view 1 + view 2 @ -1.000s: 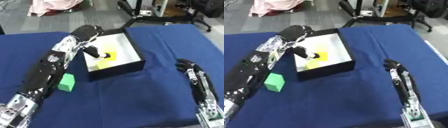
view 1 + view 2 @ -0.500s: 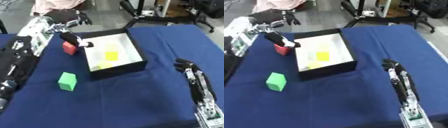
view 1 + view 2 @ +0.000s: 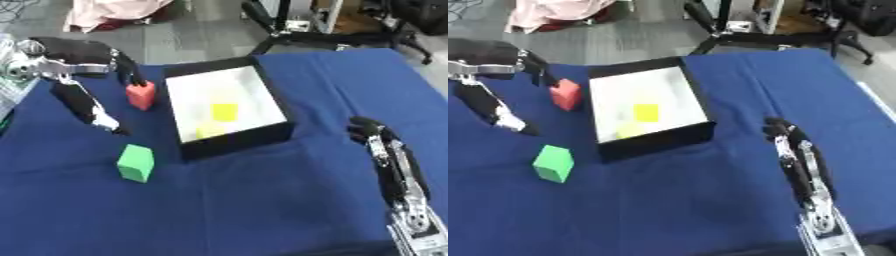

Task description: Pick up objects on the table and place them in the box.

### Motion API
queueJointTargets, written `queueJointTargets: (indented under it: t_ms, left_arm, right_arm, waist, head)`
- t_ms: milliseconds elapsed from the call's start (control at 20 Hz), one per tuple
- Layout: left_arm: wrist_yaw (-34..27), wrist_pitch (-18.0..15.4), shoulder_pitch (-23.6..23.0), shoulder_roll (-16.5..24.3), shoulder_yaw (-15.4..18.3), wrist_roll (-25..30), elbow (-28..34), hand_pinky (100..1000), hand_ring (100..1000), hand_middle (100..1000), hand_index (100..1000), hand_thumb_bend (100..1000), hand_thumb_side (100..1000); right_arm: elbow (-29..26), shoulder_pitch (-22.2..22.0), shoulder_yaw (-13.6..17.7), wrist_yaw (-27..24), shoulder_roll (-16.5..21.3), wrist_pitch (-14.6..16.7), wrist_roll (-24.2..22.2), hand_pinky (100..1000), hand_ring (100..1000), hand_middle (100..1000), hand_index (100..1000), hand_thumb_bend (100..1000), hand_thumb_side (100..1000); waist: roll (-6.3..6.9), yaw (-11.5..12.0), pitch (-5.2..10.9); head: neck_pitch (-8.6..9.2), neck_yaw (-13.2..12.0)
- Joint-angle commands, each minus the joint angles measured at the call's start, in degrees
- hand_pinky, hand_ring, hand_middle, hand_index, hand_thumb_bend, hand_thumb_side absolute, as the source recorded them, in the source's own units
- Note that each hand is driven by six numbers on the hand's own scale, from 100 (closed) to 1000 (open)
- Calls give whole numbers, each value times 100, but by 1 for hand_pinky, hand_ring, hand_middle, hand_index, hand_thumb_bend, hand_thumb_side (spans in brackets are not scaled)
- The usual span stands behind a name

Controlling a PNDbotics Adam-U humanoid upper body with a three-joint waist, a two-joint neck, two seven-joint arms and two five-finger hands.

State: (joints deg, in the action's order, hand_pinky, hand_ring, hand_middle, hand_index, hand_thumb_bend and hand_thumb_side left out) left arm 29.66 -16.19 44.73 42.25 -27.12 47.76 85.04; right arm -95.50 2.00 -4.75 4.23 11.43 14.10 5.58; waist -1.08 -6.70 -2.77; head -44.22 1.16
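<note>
A black box point(image 3: 234, 140) with a white floor stands mid-table and holds a yellow cube point(image 3: 224, 111) and a paler yellow piece point(image 3: 208, 131). Just left of the box a red block point(image 3: 140, 95) stands on the blue cloth. Nearer the front left lies a green block point(image 3: 136, 162). My left hand point(image 3: 68, 59) is at the upper left, open, its fingers spread. One fingertip sits just above the red block and another finger reaches down toward the cloth. It holds nothing. At the lower right my right hand point(image 3: 381, 146) rests open, fingers up.
The blue cloth point(image 3: 262, 200) covers the table. Past its far edge are grey floor, a pink cloth heap point(image 3: 114, 12) and black chair legs point(image 3: 297, 30). The table's right edge runs close to my right arm.
My left hand has drawn back out of the box and swung left, ending spread beside the red block. A yellow piece now lies in the box. The right hand has stayed still.
</note>
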Motion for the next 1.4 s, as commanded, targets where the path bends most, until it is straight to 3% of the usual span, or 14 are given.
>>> queueJointTargets:
  t_ms: [50, 350, 700, 1400]
  left_arm:
    - [-124, -272, 11, 218, -149, 408, 79, 824, 697, 727, 858, 640, 634]
    - [80, -463, -149, 172, -430, 420, -281, 821, 699, 729, 860, 659, 616]
    - [707, -477, -302, -88, -145, 214, -651, 818, 693, 723, 856, 663, 527]
    - [1256, -629, -387, -528, -292, -476, -1144, 795, 647, 673, 821, 616, 470]
  right_arm:
    - [-60, 55, 46, 19, 130, 4, 21, 823, 798, 780, 793, 100, 852]
    - [-62, 61, 37, 18, 123, 6, 10, 824, 797, 780, 793, 100, 852]
    - [-63, 63, 43, 15, 113, 4, 16, 824, 797, 780, 793, 100, 852]
    - [-64, 78, 31, 1, 100, 3, 4, 824, 797, 780, 793, 100, 854]
  waist:
    - [84, -19, 167]
    - [101, -42, 165]
    - [87, -38, 159]
    - [74, -69, 152]
  head:
    - [10, 12]
    - [10, 21]
    - [10, 50]
    - [10, 45]
